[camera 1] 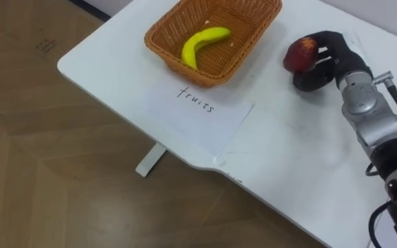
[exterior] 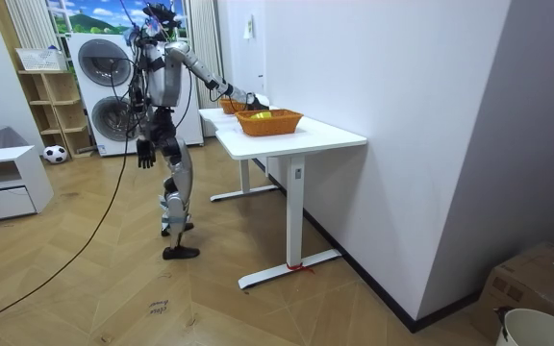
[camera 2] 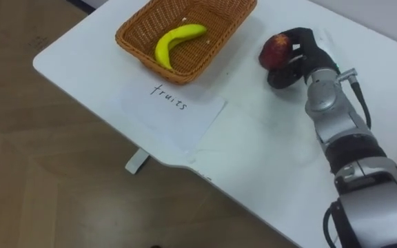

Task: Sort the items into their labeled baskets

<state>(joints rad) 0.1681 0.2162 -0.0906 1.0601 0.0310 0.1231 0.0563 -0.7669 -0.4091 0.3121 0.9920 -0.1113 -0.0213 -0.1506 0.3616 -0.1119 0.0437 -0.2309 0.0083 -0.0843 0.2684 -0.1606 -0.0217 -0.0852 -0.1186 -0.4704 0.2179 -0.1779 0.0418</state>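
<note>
Right arm: reaches in from 5 o'clock over the white table [camera 1: 288, 158], forearm nearly straight.
Right hand [camera 1: 329, 58]: at 3 o'clock of the wicker basket [camera 1: 158, 47], fingers closing around a red apple [camera 1: 300, 54]; whether the apple touches the tabletop, I cannot tell.
Left hand [exterior: 145, 152]: hangs by the hip in the room view; grip open.
Basket: holds a banana [camera 1: 200, 45]; a handwritten paper sheet [camera 1: 209, 117] lies at its 6 o'clock.
Room view: the robot stands upright at the table's edge, with a second basket [exterior: 230, 106] behind the first.
Room: wood floor, a washing machine [exterior: 104, 60] and a ball [exterior: 55, 153] behind the robot.
</note>
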